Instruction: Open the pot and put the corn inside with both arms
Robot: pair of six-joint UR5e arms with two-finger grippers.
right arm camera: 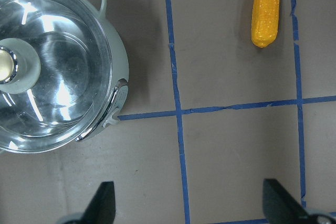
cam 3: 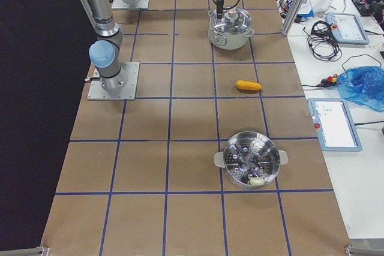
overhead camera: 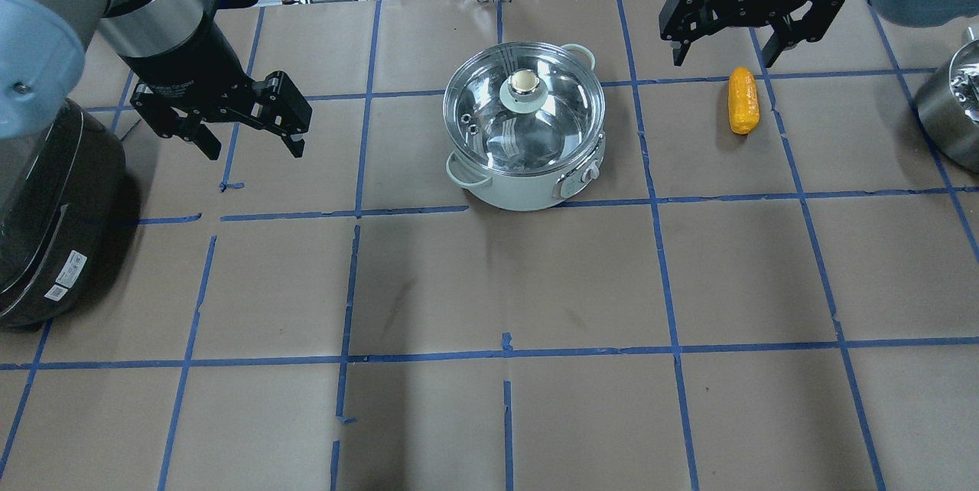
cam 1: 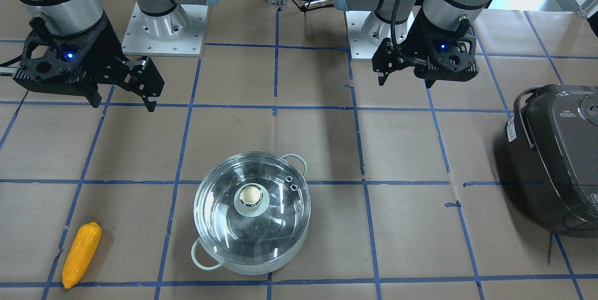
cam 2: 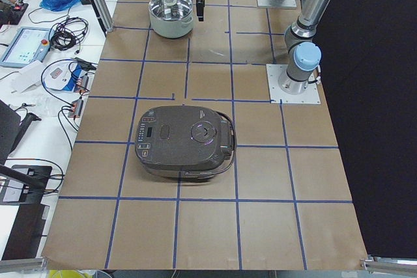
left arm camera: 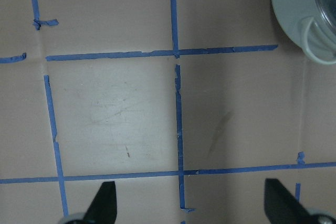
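Observation:
The pale mint-white pot (overhead camera: pixel 528 189) stands on the table with its round glass lid (overhead camera: pixel 535 131) on; the knob (overhead camera: pixel 522 82) is at the lid's centre. It also shows in the front view (cam 1: pixel 280 258) and the right wrist view (right arm camera: pixel 119 66). The yellow-orange corn (overhead camera: pixel 743 101) lies to the pot's right and also shows in the front view (cam 1: pixel 81 255) and the right wrist view (right arm camera: pixel 265 9). My left gripper (overhead camera: pixel 251 145) is open and empty, left of the pot. My right gripper (overhead camera: pixel 723 60) is open and empty, short of the corn.
A dark grey rice cooker (overhead camera: pixel 46 208) sits at the table's left end, near my left arm. A steel steamer pot (overhead camera: pixel 948 116) stands at the right edge. Blue tape lines grid the brown table.

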